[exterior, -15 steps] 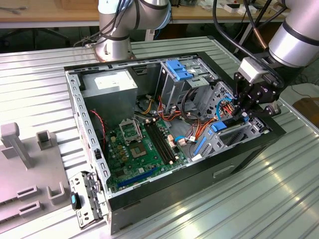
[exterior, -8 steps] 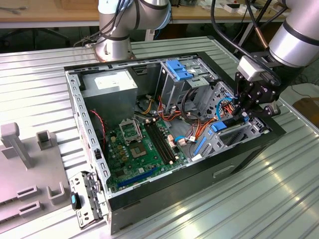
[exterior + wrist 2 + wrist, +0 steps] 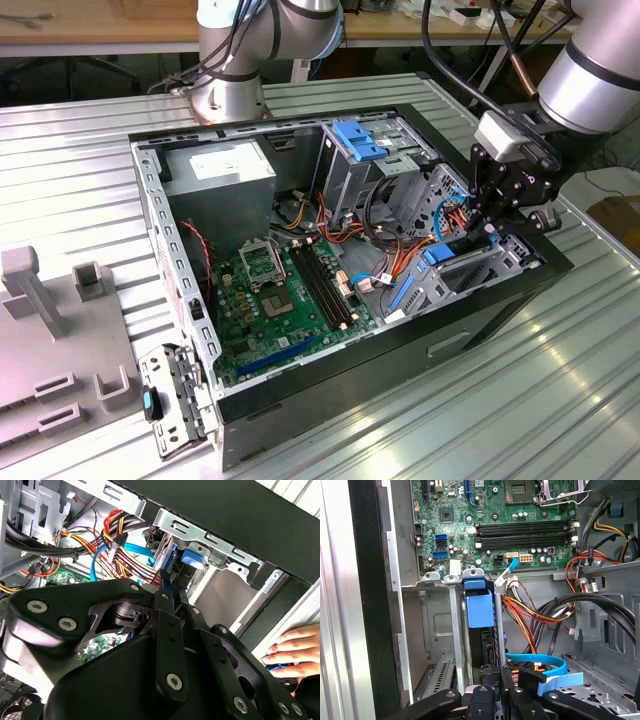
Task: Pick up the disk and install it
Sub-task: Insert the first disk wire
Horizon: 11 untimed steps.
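**A:** The gripper [image 3: 505, 205] is seen at the drive bay [image 3: 470, 265], on the side of the motherboard [image 3: 280, 300] away from the power supply [image 3: 220, 170]. The jaws are pressed together on the disk [image 3: 480, 610], which is held on edge.

**B:** The edge-on hold is judged to be chosen so the blue carrier rail is lined up with the upright metal guides of the bay beside the motherboard.

**A:** A hand [image 3: 295, 647] is laid on a small black and blue object outside the case.

**B:** Any writing?

**A:** A white sticker is noted on the power supply, and print on the motherboard, but nothing can be made out.
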Available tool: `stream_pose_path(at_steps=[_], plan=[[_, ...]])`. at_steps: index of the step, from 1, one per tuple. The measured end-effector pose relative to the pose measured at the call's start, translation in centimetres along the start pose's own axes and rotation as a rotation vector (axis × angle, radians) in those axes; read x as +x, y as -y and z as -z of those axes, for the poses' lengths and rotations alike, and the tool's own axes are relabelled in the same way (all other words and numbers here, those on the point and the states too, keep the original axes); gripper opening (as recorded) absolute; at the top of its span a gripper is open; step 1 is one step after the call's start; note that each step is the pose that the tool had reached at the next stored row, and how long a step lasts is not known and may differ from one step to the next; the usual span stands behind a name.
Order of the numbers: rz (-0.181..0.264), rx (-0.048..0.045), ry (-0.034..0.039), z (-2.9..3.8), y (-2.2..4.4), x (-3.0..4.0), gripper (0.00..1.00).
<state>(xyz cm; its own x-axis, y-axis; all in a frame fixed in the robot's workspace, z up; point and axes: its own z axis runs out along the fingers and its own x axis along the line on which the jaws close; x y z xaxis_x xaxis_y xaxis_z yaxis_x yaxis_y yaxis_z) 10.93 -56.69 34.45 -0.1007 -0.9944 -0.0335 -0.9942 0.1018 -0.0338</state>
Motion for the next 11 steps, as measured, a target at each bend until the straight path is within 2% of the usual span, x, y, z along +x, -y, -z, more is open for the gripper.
stream_pose_path(at_steps=[6,11], plan=[[0.029,-0.0009,0.0009,0.01,-0.06,0.13,0.18],[0.03,-0.0012,0.0009,-0.18,0.08,0.11,0.18]])
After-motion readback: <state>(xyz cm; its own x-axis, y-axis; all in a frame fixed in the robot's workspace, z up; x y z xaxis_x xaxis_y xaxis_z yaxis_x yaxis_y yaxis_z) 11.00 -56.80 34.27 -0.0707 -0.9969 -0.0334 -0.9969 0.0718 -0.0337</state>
